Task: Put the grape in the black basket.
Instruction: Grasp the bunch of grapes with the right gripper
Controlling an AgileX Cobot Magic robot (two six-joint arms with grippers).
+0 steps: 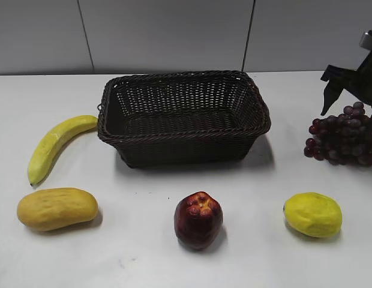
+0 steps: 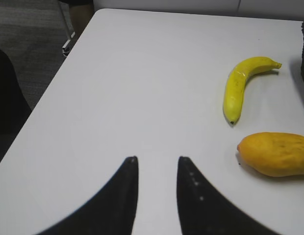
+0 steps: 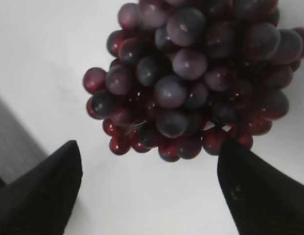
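Note:
The grape (image 1: 342, 137), a bunch of dark purple-red grapes, lies on the white table at the far right, to the right of the black basket (image 1: 183, 117). The basket is empty and stands at the back middle. My right gripper (image 1: 339, 90) hangs just above the bunch, its fingers wide open. In the right wrist view the grape (image 3: 191, 73) fills the top and lies just ahead of the open jaws (image 3: 149, 161), not between them. My left gripper (image 2: 157, 161) is open and empty over bare table at the left.
A yellow banana (image 1: 57, 144) and an orange mango (image 1: 57, 208) lie at the left, a dark red apple (image 1: 198, 220) at the front middle, a yellow lemon (image 1: 312, 214) at the front right. The table's left edge (image 2: 44, 98) shows in the left wrist view.

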